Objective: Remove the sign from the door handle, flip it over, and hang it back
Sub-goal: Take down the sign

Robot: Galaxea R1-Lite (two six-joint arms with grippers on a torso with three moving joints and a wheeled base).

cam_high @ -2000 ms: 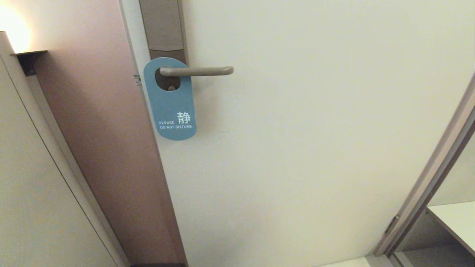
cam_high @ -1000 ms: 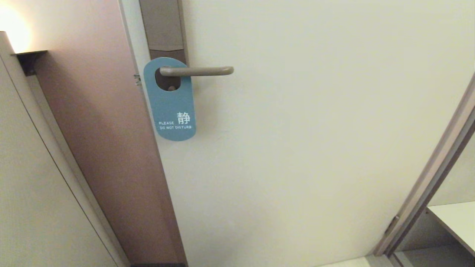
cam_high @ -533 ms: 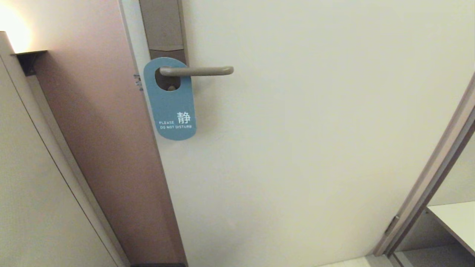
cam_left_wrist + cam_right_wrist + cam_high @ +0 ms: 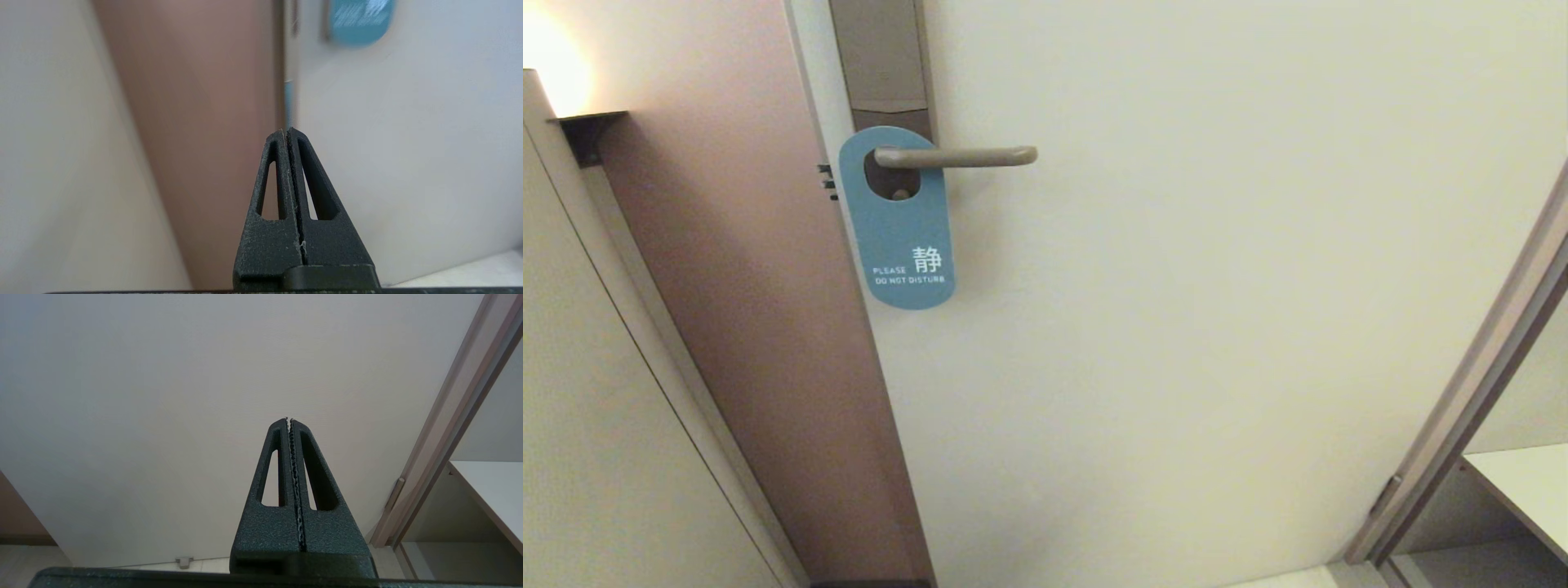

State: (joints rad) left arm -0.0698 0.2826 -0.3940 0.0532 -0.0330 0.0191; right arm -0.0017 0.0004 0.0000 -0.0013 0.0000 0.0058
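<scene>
The sign (image 4: 897,219) is hung by its hole on the handle (image 4: 956,156), blue face outward, well ahead of the left gripper (image 4: 287,131); the right gripper (image 4: 289,419) is parked. Both jaws are pressed together, empty.

- The sign (image 4: 897,220) hangs on the door handle (image 4: 956,156), its blue face outward, with white "PLEASE DO NOT DISTURB" and a Chinese character near its lower end.
- The handle passes through the sign's oval hole, close to the tall brown-grey backplate (image 4: 880,57), and runs level toward the right.
- The sign hangs slightly tilted, flat against the cream door (image 4: 1217,286), at the door's left edge.
- Left of the door stands a brownish-pink panel (image 4: 760,269), with a glowing lamp (image 4: 551,65) at the upper left.
- At the lower right, a door frame (image 4: 1462,425) slants beside a pale shelf (image 4: 1523,482).
</scene>
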